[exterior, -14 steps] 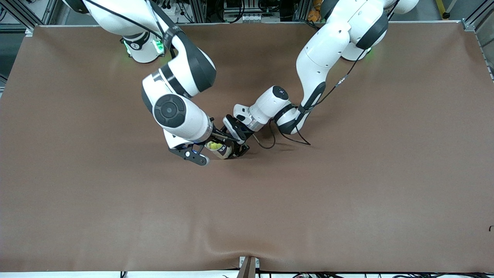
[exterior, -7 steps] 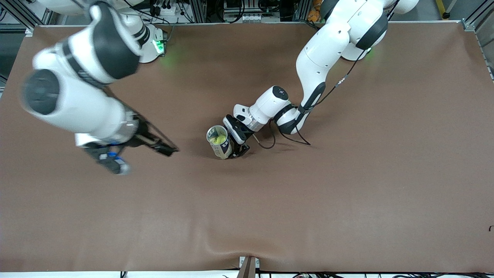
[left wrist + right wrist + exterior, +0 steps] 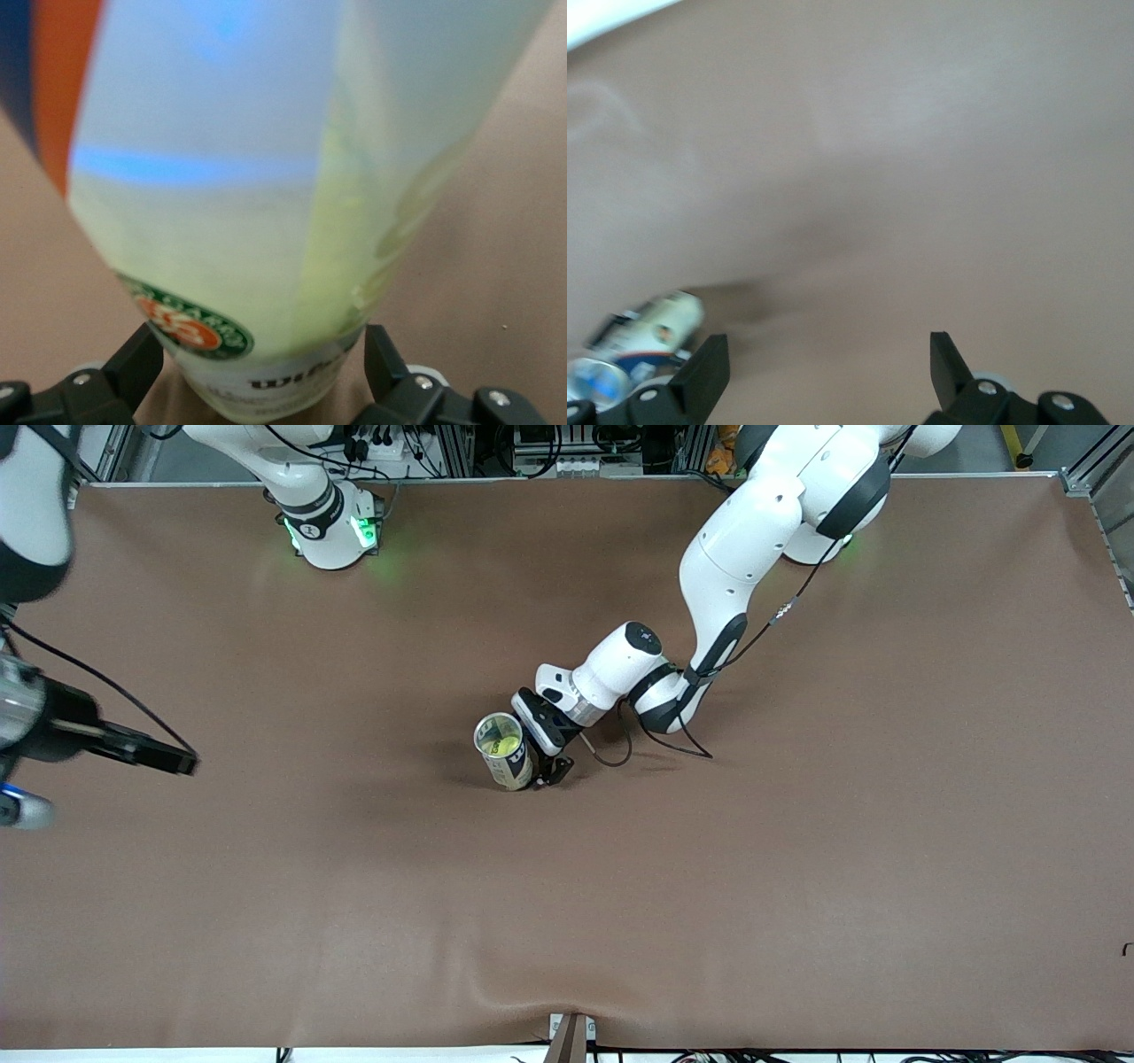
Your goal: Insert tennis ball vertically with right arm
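A clear tennis ball can (image 3: pixel 503 751) stands upright mid-table, its mouth open upward. A yellow tennis ball (image 3: pixel 502 746) lies inside it. My left gripper (image 3: pixel 537 767) is open around the can low on its side; in the left wrist view the can (image 3: pixel 266 221) fills the picture between the fingers of the left gripper (image 3: pixel 257 372). My right gripper (image 3: pixel 89 784) is open and empty over the table's edge at the right arm's end, well away from the can. In the right wrist view the right gripper (image 3: pixel 826 363) is spread over bare mat, with the can (image 3: pixel 651 329) small in the distance.
The brown mat (image 3: pixel 709 886) covers the whole table. A loose black cable (image 3: pixel 656 748) loops from the left arm's wrist onto the mat beside the can. The two arm bases (image 3: pixel 328 531) stand along the edge farthest from the front camera.
My right arm has swung away from above the can to its own end of the table, gripper open. The ball it held over the can now lies inside it. The left arm has not moved.
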